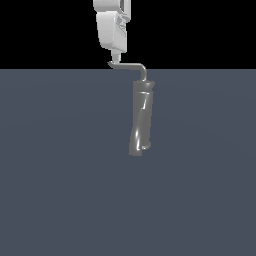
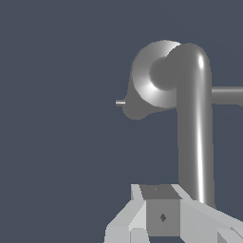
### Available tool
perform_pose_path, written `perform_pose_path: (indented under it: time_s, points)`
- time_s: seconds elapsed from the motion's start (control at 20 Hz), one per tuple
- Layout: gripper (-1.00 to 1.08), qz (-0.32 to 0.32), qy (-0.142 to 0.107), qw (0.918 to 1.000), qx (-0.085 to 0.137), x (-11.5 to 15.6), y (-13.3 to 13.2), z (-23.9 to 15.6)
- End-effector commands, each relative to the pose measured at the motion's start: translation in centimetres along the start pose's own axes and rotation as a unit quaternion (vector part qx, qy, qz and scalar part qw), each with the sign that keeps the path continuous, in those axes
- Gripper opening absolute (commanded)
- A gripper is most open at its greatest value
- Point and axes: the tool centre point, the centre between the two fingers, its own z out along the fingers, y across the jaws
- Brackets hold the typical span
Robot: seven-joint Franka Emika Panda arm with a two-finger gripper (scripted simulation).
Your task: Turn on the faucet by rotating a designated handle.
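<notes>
Mid-frame in the exterior view, standing on the flat grey-blue surface (image 1: pixel 60 200): the tall shiny grey metal faucet body (image 1: pixel 141 117), with its thin L-bent grey metal handle rod (image 1: pixel 131 65) reaching out toward the exterior view's left. The white robot hand (image 1: pixel 115 56) sits right at the rod's upturned tip. Can't tell finger opening or whether it has any hold; the turn looks barely started, so most of it is likely left.

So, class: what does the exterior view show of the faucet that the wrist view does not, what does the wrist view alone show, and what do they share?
Only the exterior view shows the faucet at full height, upright on the grey floor. Only the wrist view looks down on its round top and a thin pin sticking out sideways. Both show the handle and the gripper at its tip.
</notes>
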Motion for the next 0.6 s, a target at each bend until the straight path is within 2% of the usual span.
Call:
perform_pose_path:
  time_s: [0.0,0.55]
  points:
    - [-1.00,0.000,0.000,1.0000,-0.001,0.0,0.8,0.0]
    - [-1.00,0.000,0.000,1.0000,-0.001,-0.2,3.7,0.0]
